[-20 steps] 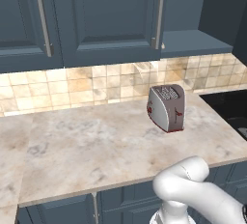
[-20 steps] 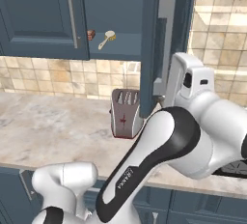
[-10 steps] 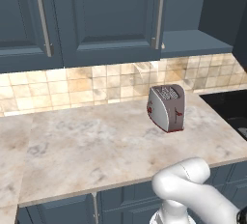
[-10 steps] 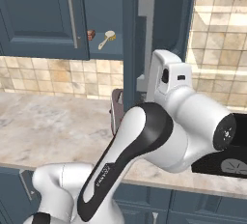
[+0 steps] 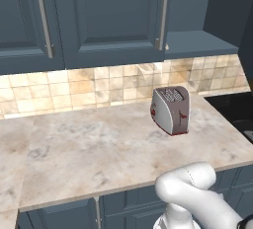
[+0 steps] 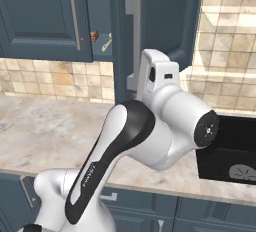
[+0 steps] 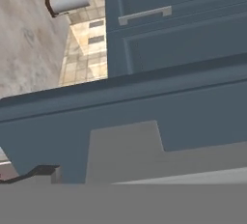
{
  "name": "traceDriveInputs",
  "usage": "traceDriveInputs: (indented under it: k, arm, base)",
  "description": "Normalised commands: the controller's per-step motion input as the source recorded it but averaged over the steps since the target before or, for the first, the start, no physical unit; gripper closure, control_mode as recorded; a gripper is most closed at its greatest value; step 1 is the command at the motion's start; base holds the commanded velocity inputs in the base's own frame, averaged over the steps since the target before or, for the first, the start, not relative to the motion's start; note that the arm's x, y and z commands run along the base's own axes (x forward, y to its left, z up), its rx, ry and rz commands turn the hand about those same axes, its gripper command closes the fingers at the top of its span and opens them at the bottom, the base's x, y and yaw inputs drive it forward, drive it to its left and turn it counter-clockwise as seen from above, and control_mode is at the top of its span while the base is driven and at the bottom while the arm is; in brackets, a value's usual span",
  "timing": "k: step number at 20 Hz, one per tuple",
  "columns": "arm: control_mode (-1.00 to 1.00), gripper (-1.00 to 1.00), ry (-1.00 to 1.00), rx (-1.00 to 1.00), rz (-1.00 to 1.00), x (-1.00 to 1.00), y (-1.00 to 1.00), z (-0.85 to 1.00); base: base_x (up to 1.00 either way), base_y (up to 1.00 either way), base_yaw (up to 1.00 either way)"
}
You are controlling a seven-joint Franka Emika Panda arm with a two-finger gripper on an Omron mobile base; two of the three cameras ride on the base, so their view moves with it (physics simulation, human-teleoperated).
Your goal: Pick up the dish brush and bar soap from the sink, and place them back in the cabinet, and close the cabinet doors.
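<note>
Door (image 6: 150, 31) swung further shut; fingers open, apart from soap (image 6: 94, 36).

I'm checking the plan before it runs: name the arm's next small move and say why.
Probably keep pushing the open cabinet door toward shut. The bar soap and dish brush already lie inside the cabinet, and that door stands edge-on with the arm right behind it.

base views: flank arm, share counter (image 5: 99, 144) | hand: close on door (image 7: 144, 102)
</note>
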Motion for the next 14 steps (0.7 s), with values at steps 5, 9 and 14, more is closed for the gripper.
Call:
traceDriveInputs:
  k: [5,9,14]
  arm:
    - [-1.0,-1.0,0.0,0.0,0.0,0.0,0.4,0.0]
    - [-1.0,-1.0,0.0,0.0,0.0,0.0,0.43,0.0]
    - [-1.0,-1.0,0.0,0.0,0.0,0.0,0.41,0.0]
  base:
    - [0.0,0.0,0.0]
    - [0.0,0.0,0.0]
    - [0.0,0.0,0.0]
